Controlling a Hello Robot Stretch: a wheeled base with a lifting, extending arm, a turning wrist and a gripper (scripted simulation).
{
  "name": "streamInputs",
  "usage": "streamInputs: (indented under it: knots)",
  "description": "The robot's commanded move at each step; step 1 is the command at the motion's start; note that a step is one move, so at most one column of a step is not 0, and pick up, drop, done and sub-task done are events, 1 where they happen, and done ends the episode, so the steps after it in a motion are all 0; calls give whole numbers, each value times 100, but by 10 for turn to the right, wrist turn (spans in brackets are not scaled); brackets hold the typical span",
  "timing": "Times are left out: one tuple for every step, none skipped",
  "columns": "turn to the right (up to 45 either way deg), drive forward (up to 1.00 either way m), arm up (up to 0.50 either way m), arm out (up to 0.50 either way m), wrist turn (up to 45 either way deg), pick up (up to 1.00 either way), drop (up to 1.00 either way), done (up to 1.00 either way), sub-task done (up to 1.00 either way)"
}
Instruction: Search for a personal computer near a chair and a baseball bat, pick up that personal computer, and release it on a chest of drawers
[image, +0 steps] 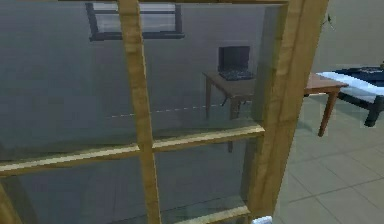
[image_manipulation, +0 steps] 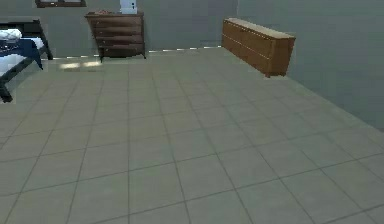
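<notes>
Laptop (image: 237, 62), dark, lid up, screen facing the camera, sits on a wooden desk (image: 222, 84) in the fwd view, upper middle, toward the desk's left end. It's seen through glass. The desk top carries on to the right past a thick wood post; one desk leg shows there over the tiles. Desk stands against a grey wall.

Btwn camera and laptop: a glass-paned door or partition (image: 140, 150) w/ light wood bars, very close and across most of the fwd view. One upright bar runs left of centre, one crossbar slopes below the middle, and the heavy post is at right. On the wall behind the glass, up and left of the laptop, is a dark-framed window (image: 135, 20). At the fwd view's right edge is a bed (image: 362, 82) w/ dark frame and white bedding, just beside the desk's right end.

Arm side view: a dark wood chest of drawers (image_manipulation: 118, 35) stands against the far wall w/ a small white item (image_manipulation: 128, 6) on top; can't tell what it is. A long low wood cabinet (image_manipulation: 258, 45) runs along the right wall, well apart from the chest. A bed corner (image_manipulation: 15, 55) shows at the left edge. Beige tile floor (image_manipulation: 180, 140) lies btwn them.

Hand: can't tell its state.
</notes>
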Motion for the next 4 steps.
streamInputs:
  knots:
    - [450, 0, 0, 0, 0, 0, 0, 0, 0]
    - [450, 0, 0, 0, 0, 0, 0, 0, 0]
    - [450, 0, 0, 0, 0, 0, 0, 0, 0]
    - [60, 0, 0, 0, 0, 0, 0, 0, 0]
